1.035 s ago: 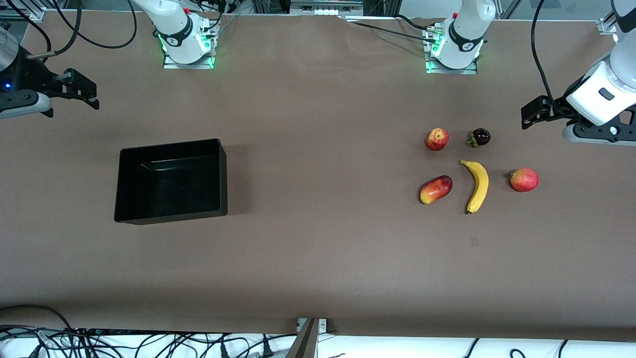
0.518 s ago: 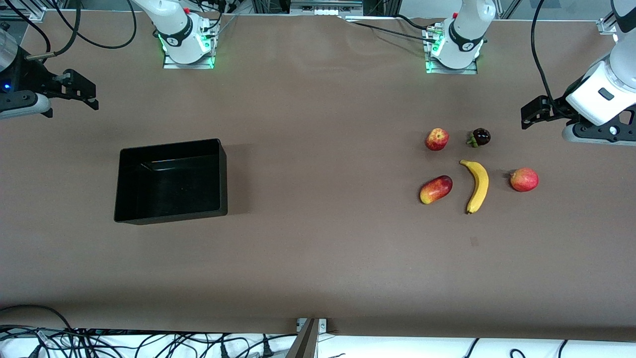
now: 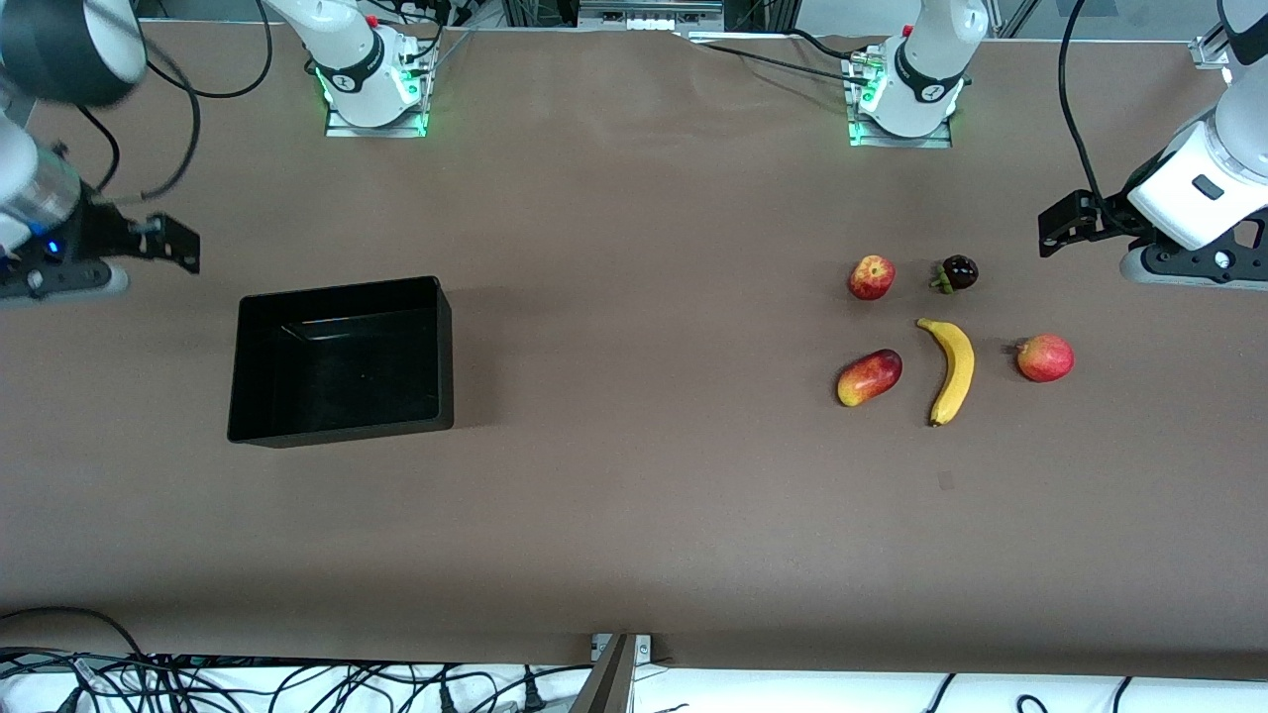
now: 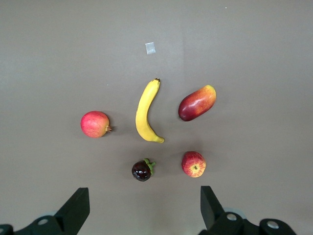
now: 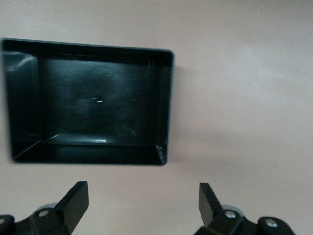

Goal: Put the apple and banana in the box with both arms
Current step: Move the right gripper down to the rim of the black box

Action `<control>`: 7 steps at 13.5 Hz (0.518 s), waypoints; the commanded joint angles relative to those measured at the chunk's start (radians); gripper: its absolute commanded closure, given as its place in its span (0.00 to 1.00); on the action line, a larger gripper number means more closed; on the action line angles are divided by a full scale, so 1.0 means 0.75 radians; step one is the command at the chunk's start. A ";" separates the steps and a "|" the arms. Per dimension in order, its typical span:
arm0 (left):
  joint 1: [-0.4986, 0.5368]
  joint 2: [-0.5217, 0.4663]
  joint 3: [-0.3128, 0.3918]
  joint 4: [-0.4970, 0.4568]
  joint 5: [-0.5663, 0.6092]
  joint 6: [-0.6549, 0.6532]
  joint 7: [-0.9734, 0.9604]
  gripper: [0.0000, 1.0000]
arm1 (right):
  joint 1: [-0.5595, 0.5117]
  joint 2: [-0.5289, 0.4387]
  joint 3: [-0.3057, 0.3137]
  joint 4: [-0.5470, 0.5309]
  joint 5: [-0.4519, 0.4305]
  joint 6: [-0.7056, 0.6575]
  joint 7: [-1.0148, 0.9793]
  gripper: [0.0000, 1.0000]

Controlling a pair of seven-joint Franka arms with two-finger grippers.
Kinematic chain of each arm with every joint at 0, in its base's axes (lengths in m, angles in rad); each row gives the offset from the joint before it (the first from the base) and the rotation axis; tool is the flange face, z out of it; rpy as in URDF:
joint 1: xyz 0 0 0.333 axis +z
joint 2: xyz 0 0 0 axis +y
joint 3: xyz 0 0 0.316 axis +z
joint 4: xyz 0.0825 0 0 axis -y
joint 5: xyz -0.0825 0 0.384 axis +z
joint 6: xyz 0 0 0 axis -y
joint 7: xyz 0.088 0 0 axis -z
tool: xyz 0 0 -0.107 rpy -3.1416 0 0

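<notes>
Seemingly empty black box (image 3: pixel 341 358) on table (image 3: pixel 634 515)

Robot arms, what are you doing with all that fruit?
Nothing is being held yet. The apple and the banana lie on the table with three other fruits at the left arm's end. The black box sits empty at the right arm's end. The left gripper hangs open above the fruit, and the right gripper hangs open by the box.
</notes>
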 commanded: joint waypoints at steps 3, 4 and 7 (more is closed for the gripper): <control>0.000 -0.002 -0.005 0.017 -0.001 -0.024 -0.010 0.00 | -0.015 0.208 -0.132 -0.110 -0.017 0.271 -0.003 0.00; 0.000 -0.002 -0.005 0.017 -0.001 -0.024 -0.010 0.00 | -0.015 0.253 -0.148 -0.118 -0.008 0.319 -0.003 0.00; 0.000 -0.002 -0.003 0.017 -0.001 -0.024 -0.010 0.00 | -0.015 0.321 -0.156 -0.153 0.038 0.421 0.001 0.00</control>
